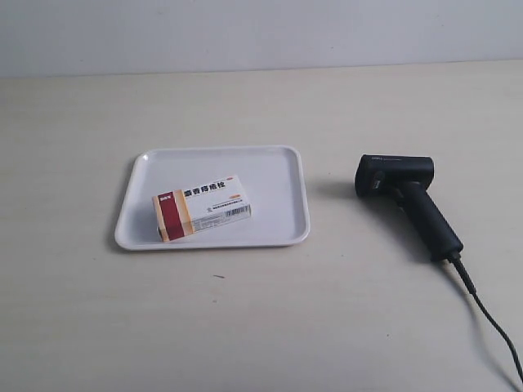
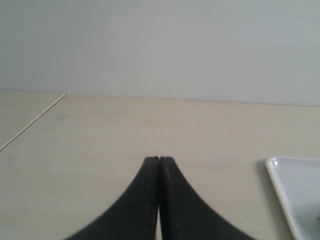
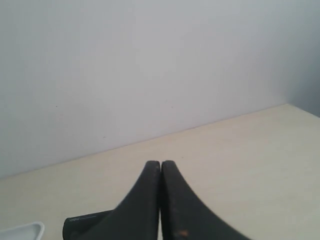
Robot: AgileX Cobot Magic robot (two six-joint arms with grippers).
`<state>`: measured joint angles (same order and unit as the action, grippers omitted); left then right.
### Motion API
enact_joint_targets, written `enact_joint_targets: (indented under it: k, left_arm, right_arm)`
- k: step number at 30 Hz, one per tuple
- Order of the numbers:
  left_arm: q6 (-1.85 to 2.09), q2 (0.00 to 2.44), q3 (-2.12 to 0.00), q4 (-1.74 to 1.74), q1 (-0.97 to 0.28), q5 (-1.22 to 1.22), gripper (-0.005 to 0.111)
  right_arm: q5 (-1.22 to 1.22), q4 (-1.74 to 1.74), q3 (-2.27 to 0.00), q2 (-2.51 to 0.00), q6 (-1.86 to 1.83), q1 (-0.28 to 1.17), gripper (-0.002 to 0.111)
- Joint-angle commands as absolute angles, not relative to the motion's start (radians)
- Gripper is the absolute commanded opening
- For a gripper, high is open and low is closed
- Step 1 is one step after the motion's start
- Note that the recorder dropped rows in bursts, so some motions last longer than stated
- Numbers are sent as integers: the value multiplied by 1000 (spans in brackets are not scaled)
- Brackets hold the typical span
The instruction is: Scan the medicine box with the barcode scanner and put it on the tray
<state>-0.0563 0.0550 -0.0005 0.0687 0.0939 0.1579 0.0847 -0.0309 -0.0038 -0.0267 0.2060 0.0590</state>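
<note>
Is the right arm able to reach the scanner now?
Probably yes. The scanner lies alone on the table beside the tray, nothing covering it, but the right gripper is shut and must open first.

The medicine box (image 1: 202,207) lies in the tray (image 1: 282,167), barcode scanner (image 1: 406,198) to its right.

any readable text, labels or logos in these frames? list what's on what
Medicine box, top face: a line of bold black Chinese characters, too blurred to quote with confidence.
Medicine box, white patch on the side: barcode, digits too small to read.
Barcode scanner, head: small pale logo, which the right wrist view suggests reads "deli", uncertain.
Tray: no text.
</note>
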Motion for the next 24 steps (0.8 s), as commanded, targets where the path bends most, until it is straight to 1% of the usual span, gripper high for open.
enact_joint_targets:
  k: [1,24]
  left_arm:
    - [-52,52,0,66,93,155,2]
    - [-52,52,0,66,93,155,2]
  right_arm:
    - [126,-15,0,0,175,59,0]
    - [134,-15,0,0,175,59,0]
